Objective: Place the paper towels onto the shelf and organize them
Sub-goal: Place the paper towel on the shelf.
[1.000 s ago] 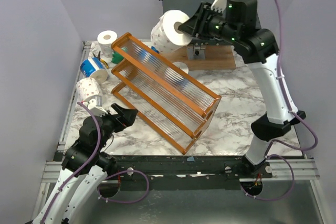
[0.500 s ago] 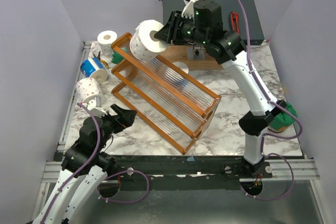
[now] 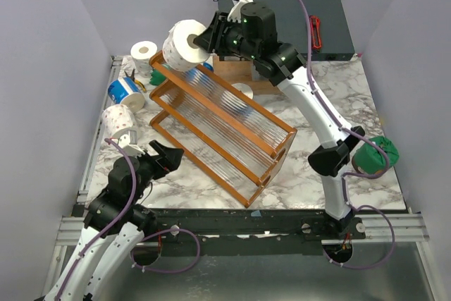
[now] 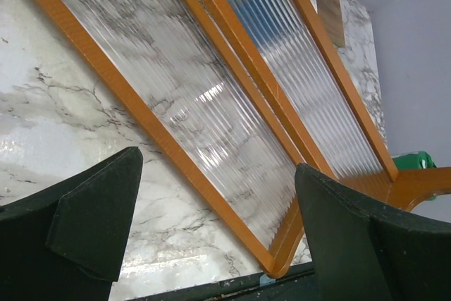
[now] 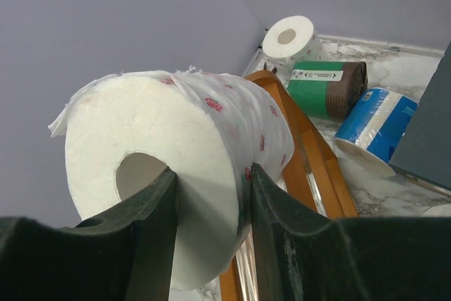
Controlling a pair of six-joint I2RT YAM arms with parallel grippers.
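Scene: a marble-topped desk [image 3: 310,153] seen from above, with two robot arms mounted at its near edge.
Shelf: a long three-tier rack [image 3: 211,96] with an orange-brown frame and clear ribbed panels. It runs diagonally across the desk from far left to near centre; no roll sits on it.
Right tool: the right tool [image 3: 204,41] is raised above the shelf's far left end, closed narrowly on a white roll.
Held roll: a fat white paper towel roll [image 3: 182,46] with small red print, held in the air. The right wrist view shows the tool [image 5: 211,195] pinching the roll's [image 5: 176,146] wall, one finger at the hollow core and the other on the outside. The shelf's end frame [image 5: 303,139] lies just below.
Left tool: the left tool [image 3: 165,154] hovers low near the desk's near left corner, its fingers spread wide and holding nothing. Its wrist view looks between the tool's [image 4: 218,163] fingers along the shelf's lower rails [image 4: 239,68].
Rolls on the desk, left of the shelf: a bare white roll [image 3: 144,52] at the far corner, a green-wrapped roll [image 3: 158,75] touching the shelf's end, a blue-wrapped roll [image 3: 125,93], and a white printed roll [image 3: 120,123] nearest the left arm.
Other rolls: a white roll [image 3: 243,91] just behind the shelf, and a green-wrapped roll [image 3: 377,154] at the right edge.
Background: a flat dark grey box [image 3: 331,26] at the far edge.
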